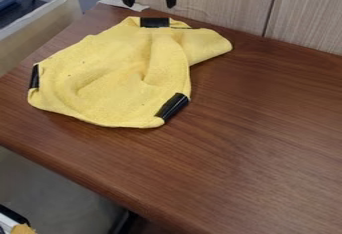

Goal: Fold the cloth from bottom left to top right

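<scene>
At the top edge of the camera view the black gripper (pixel 149 0) hangs with its two fingers apart and nothing between them. It is above and beyond the far end of the yellow cloth (pixel 110 78), not touching it. The cloth lies rumpled on the left part of the brown table, with raised creases toward its middle and a lobe sticking out at the upper right. Black tape pieces mark its left corner, its far edge and its lower right corner.
The brown wooden table (pixel 267 143) extends to the right, its front edge running diagonally at lower left. A wood-grain panel (pixel 234 3) stands behind it. A pale upright board (pixel 40 30) borders the left side, and a whitish scrap (pixel 125 4) lies at the back edge.
</scene>
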`<control>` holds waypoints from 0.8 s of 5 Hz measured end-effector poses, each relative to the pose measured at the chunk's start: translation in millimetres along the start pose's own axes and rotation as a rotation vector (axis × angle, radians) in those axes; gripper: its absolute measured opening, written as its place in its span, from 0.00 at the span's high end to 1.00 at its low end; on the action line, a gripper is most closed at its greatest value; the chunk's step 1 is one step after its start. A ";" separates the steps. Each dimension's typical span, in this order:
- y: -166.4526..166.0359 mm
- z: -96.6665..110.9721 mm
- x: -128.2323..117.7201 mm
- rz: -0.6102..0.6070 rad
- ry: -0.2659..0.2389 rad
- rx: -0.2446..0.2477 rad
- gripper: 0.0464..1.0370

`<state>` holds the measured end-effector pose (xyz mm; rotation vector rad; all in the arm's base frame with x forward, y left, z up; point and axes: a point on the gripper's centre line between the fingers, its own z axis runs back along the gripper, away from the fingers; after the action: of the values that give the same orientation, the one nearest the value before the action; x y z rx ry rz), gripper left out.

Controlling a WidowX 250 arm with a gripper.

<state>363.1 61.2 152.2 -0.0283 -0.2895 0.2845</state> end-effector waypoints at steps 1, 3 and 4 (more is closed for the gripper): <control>1.0 -11.1 -3.9 0.007 0.034 0.001 0.04; 45.5 11.9 -18.6 0.205 -0.010 0.072 0.04; 77.5 12.2 -29.9 0.317 -0.015 0.144 0.04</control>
<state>311.0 127.1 150.3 0.0704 -0.2780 0.6200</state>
